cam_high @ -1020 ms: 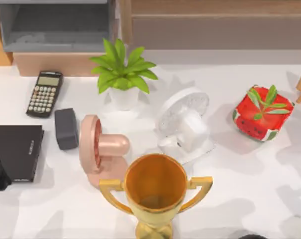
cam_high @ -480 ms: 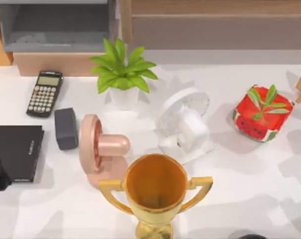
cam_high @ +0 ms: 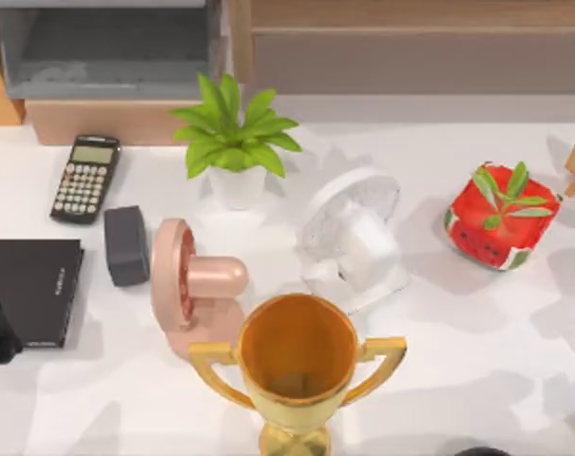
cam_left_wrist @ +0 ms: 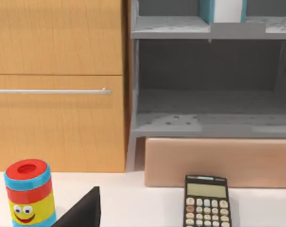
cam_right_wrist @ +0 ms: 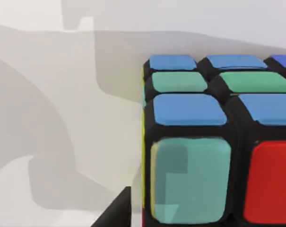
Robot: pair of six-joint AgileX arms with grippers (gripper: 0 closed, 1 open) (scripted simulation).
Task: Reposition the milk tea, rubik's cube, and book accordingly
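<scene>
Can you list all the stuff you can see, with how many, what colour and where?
calculator: one, black, table's far left
leafy plant: one, green in a white pot, far middle
dark block: one, grey, beside the pink fan
pink fan: one, pink, left of middle
white fan: one, white, middle
trophy: one, gold, near middle
watermelon pot: one, red with a green sprout, right
black slab: one, black, left edge
smiley can: one, red, blue and yellow, near the wooden cabinet
shelf unit: one, grey, behind the calculator
rubik's cube: one, blue, green and red, close before the right wrist camera
</scene>
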